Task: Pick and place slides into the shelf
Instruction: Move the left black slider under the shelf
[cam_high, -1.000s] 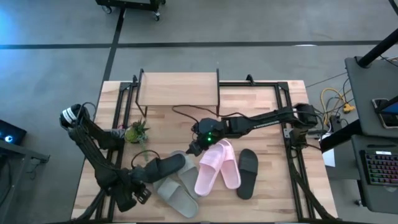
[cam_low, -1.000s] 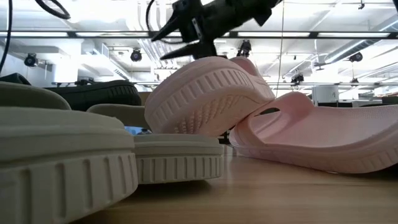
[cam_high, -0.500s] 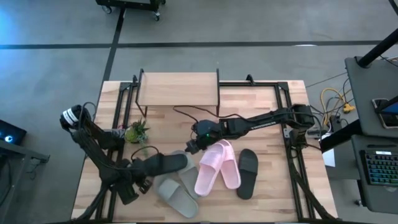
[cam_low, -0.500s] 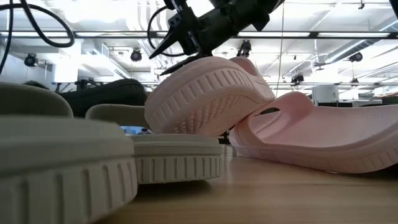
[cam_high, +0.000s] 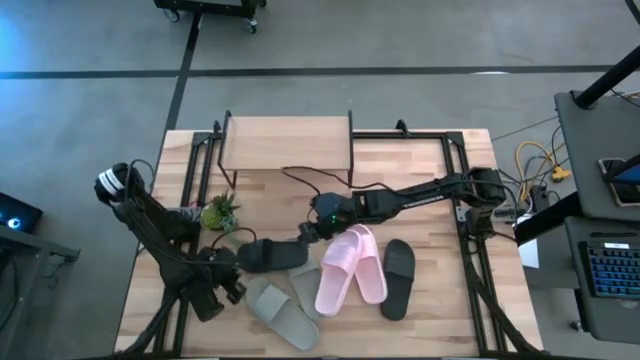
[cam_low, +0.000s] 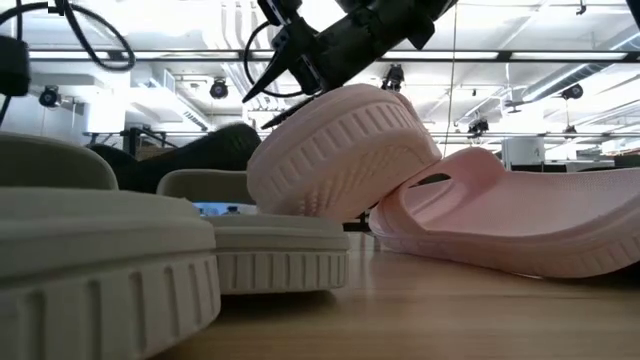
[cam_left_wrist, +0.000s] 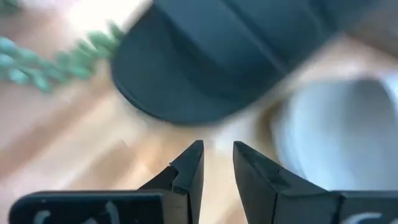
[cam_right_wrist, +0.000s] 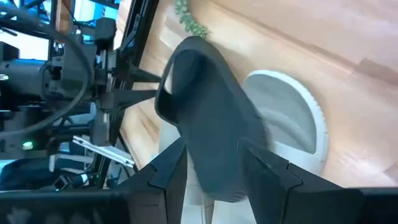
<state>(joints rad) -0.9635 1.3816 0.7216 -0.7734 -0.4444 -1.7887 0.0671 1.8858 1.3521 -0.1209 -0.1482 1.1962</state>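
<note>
Starting at the lower left of the high view, the left gripper (cam_high: 228, 283) moves beside the black slide (cam_high: 272, 255); its wrist view shows the fingers (cam_left_wrist: 189, 168) slightly apart and holding nothing. At the centre, the right gripper (cam_high: 305, 234) is above the slide's end with its jaws parted, probably to carry it to the shelf (cam_high: 288, 145) at the upper middle. They do not pinch it. The grey-green slides (cam_high: 285, 312) lie below, the pale pink pair (cam_high: 345, 265) and second black slide (cam_high: 397, 277) further right. Only the low view shows one pink slide (cam_low: 340, 150) leaning tilted on the other.
</note>
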